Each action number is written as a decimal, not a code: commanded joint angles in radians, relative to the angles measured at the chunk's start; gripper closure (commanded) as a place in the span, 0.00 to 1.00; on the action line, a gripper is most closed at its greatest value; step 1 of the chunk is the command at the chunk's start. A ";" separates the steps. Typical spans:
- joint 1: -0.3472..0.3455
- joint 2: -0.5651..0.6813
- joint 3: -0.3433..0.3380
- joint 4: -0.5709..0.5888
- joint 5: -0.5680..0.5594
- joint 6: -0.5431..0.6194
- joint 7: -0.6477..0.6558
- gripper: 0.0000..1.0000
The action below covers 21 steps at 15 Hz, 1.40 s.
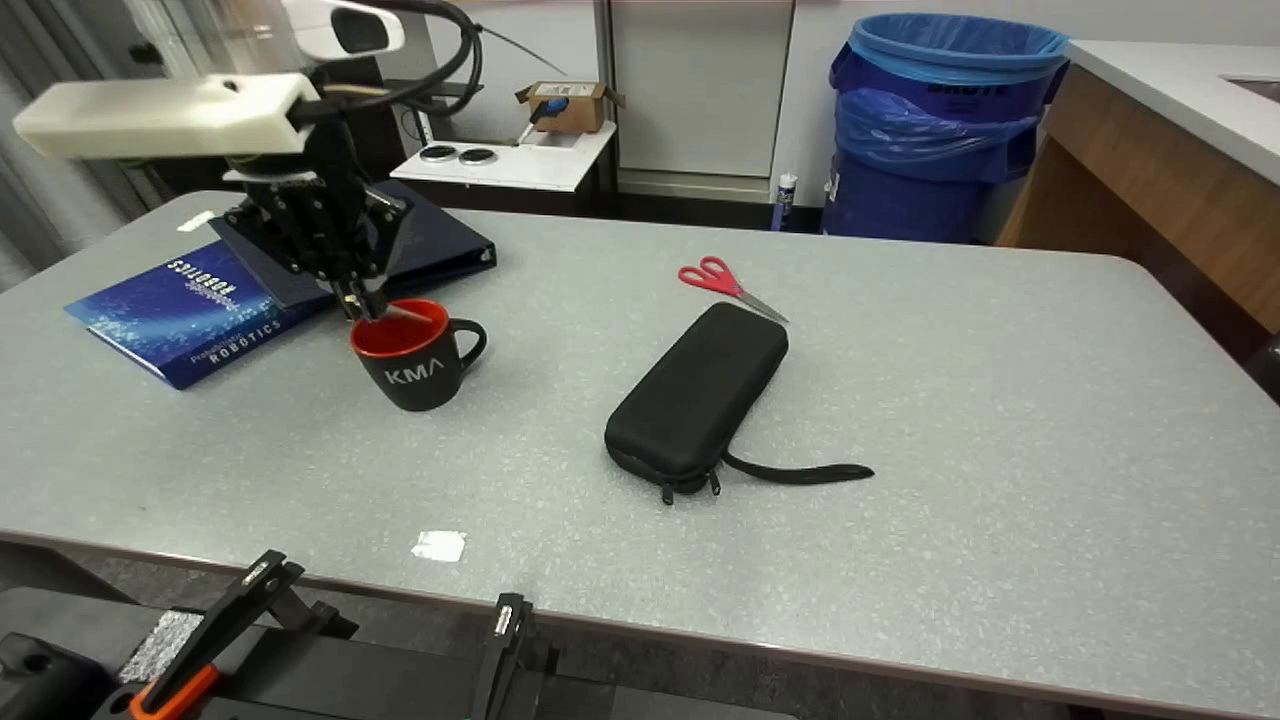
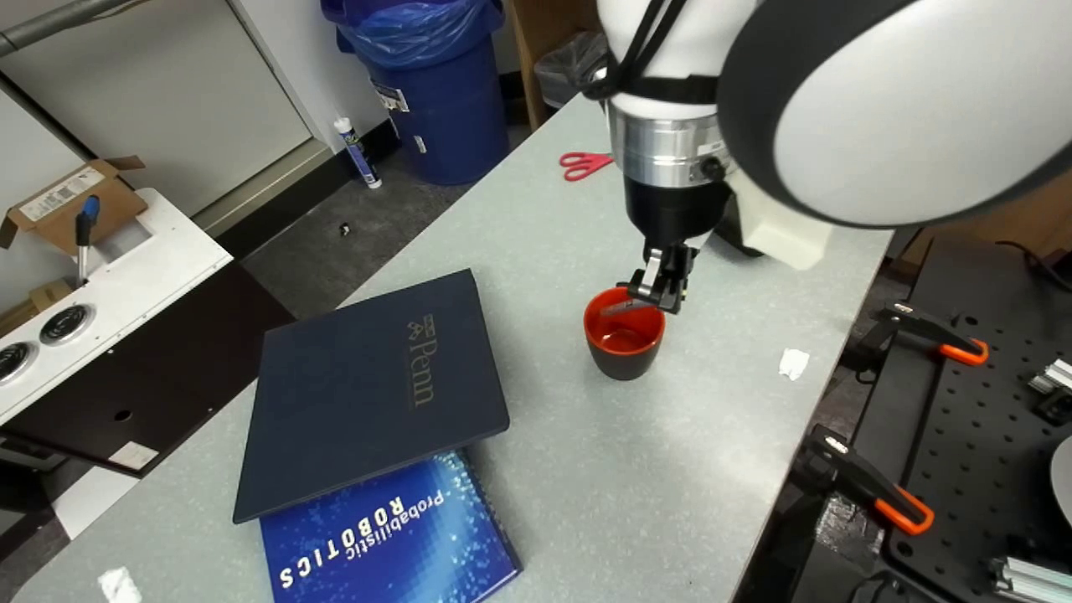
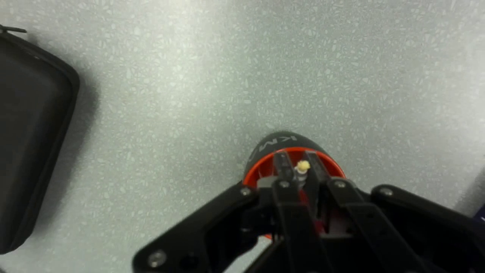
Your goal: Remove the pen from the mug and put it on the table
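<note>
The black mug [image 1: 412, 378] with red inside stands upright on the light grey speckled table [image 1: 950, 450]. It also shows in an exterior view [image 2: 621, 362] and in the wrist view [image 3: 278, 140]. The slim pen [image 1: 408, 314] lies tilted, its lower part inside the mug, as an exterior view [image 2: 626, 306] also shows. Its yellow-tipped end [image 3: 303, 166] sits between the fingertips in the wrist view. My gripper [image 1: 366, 304] is shut on the pen at the mug's rim, above the side away from the handle. The fingers hide part of the pen and mug.
A black zip case [image 1: 700, 395] and red-handled scissors [image 1: 728, 285] lie on the table beyond the mug's handle side. A dark binder [image 2: 377, 394] lies over a blue book [image 2: 394, 536] near the mug. Black clamps [image 1: 500, 640] stand by the table's edge.
</note>
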<state>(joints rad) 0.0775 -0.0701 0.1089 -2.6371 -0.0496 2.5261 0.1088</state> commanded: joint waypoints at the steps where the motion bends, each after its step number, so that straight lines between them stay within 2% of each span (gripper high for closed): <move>1: -0.005 -0.244 0.003 -0.141 -0.043 0.006 0.053 0.97; 5: -0.101 -0.339 0.020 -0.199 -0.146 0.015 0.184 0.97; 6: -0.145 -0.293 0.028 -0.148 -0.183 0.014 0.232 0.97; 9: -0.267 -0.234 0.035 -0.150 -0.300 0.077 0.366 0.97; 12: -0.356 -0.099 0.038 -0.121 -0.403 0.201 0.502 0.97; 16: -0.404 0.126 0.047 -0.025 -0.567 0.363 0.718 0.97; 20: -0.347 0.306 0.006 0.100 -0.694 0.380 0.856 0.97; 21: -0.339 0.343 0.004 0.125 -0.696 0.382 0.862 0.97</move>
<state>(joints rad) -0.2907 0.1390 0.1340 -2.6155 -0.6769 2.8853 0.8867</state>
